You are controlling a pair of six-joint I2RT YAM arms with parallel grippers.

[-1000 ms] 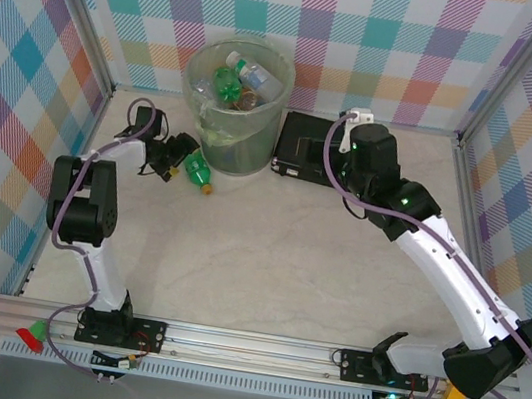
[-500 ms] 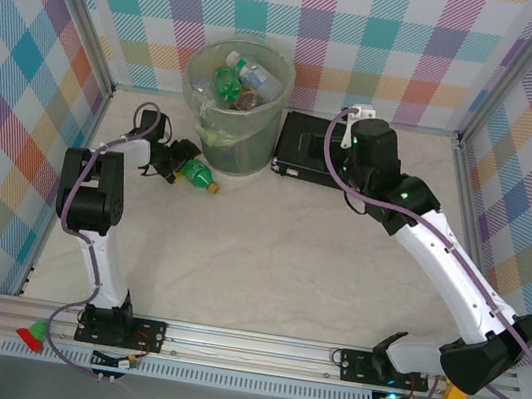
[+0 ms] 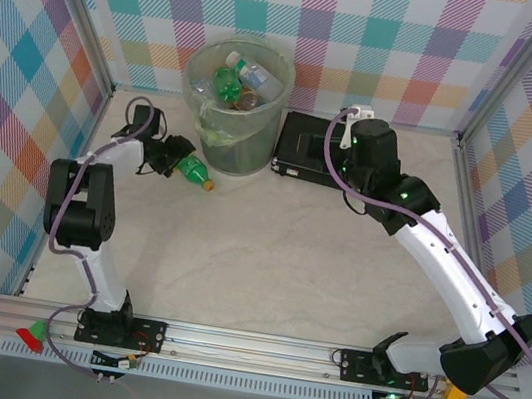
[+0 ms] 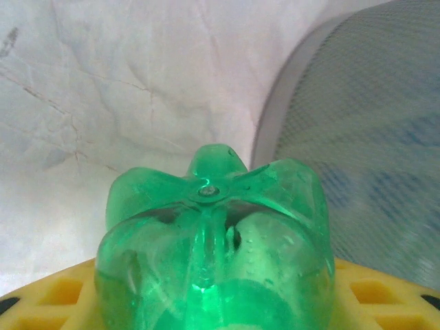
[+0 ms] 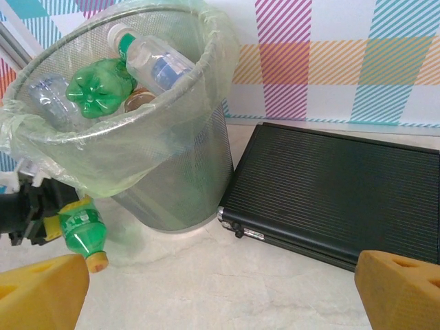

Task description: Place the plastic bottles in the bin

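Plastic bottles: one green bottle (image 3: 193,170) lies on its side outside the bin (image 3: 199,59), its base clamped in the left gripper (image 3: 177,161).
Its long axis runs diagonally across the table (image 3: 268,251), yellow cap (image 3: 207,187) toward the near right and base toward the far left, where yellow fingers (image 4: 385,289) press against both sides. It sits just beside the bin's foot, on the left-arm side. Inside the bin at least four more bottles (image 5: 96,86) can be counted: two clear, one green, one brownish. One black case (image 3: 305,145) lies just right of the bin. The right gripper (image 5: 213,292) hangs near the case, jaws spread wide, holding nothing.
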